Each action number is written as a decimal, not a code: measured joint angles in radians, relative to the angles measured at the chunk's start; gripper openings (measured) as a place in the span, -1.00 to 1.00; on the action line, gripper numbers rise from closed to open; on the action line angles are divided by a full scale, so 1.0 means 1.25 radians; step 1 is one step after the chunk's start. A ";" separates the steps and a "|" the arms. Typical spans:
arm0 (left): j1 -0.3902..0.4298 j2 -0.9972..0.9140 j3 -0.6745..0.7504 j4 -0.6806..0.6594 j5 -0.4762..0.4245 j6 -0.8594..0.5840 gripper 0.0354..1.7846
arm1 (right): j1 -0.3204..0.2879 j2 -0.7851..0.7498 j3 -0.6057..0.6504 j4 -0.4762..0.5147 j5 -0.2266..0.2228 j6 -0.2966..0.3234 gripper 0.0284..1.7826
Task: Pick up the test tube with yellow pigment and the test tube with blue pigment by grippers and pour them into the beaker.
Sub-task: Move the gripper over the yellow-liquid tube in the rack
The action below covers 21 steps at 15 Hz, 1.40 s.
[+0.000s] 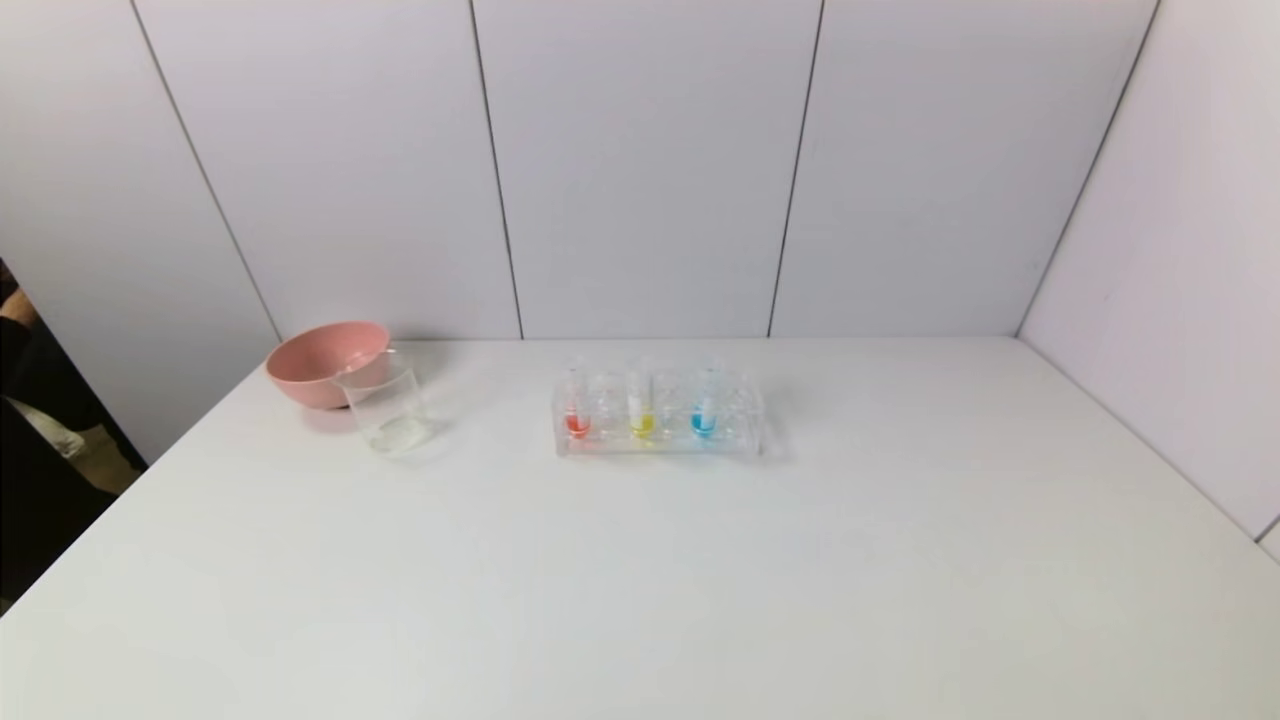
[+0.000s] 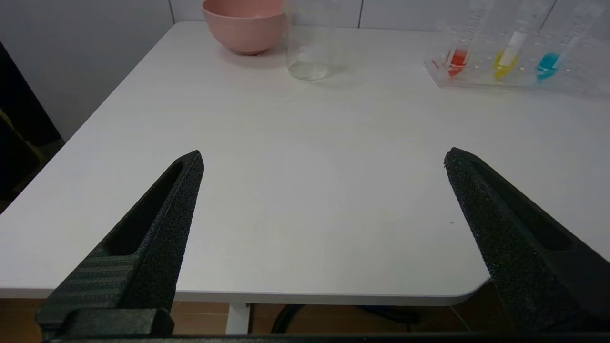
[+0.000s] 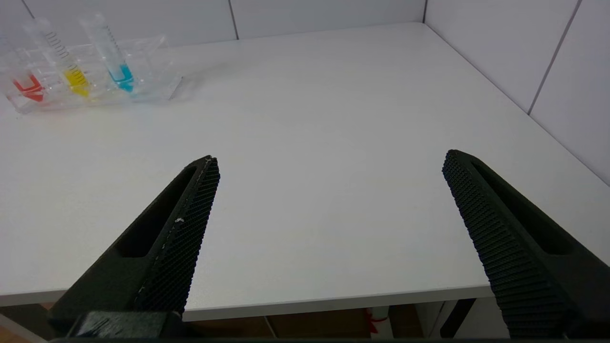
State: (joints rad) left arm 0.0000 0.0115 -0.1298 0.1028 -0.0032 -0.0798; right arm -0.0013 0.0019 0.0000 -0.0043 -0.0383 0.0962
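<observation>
The test tube with yellow pigment (image 1: 641, 412) and the test tube with blue pigment (image 1: 704, 410) stand upright in a clear rack (image 1: 658, 446) at the table's middle back. They also show in the left wrist view (image 2: 506, 59) (image 2: 550, 62) and the right wrist view (image 3: 71, 71) (image 3: 116, 62). The clear beaker (image 1: 388, 410) stands at the back left, in front of a pink bowl. My left gripper (image 2: 324, 159) and right gripper (image 3: 330, 162) are both open and empty, held back at the table's near edge, out of the head view.
A red-liquid tube (image 1: 577, 415) stands in the rack left of the yellow one. The pink bowl (image 1: 320, 360) sits behind the beaker. White wall panels close the back and right. The white table (image 1: 700, 580) spreads in front of the rack.
</observation>
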 joint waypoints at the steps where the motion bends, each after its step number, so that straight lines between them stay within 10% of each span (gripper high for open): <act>1: 0.000 0.010 -0.021 0.008 -0.018 0.001 0.98 | 0.000 0.000 0.000 0.000 0.000 0.000 0.92; 7: -0.002 0.182 -0.153 -0.031 -0.094 0.002 0.98 | 0.000 0.000 0.000 0.000 0.000 0.000 0.92; 14: 0.000 0.562 -0.247 -0.318 -0.121 0.000 0.98 | 0.000 0.000 0.000 0.000 0.000 0.000 0.92; 21: -0.092 0.929 -0.332 -0.642 0.091 -0.004 0.98 | 0.000 0.000 0.000 0.000 0.000 0.000 0.92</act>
State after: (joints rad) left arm -0.1149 1.1723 -0.5445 -0.6994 0.1111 -0.0851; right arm -0.0013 0.0019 0.0000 -0.0038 -0.0383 0.0962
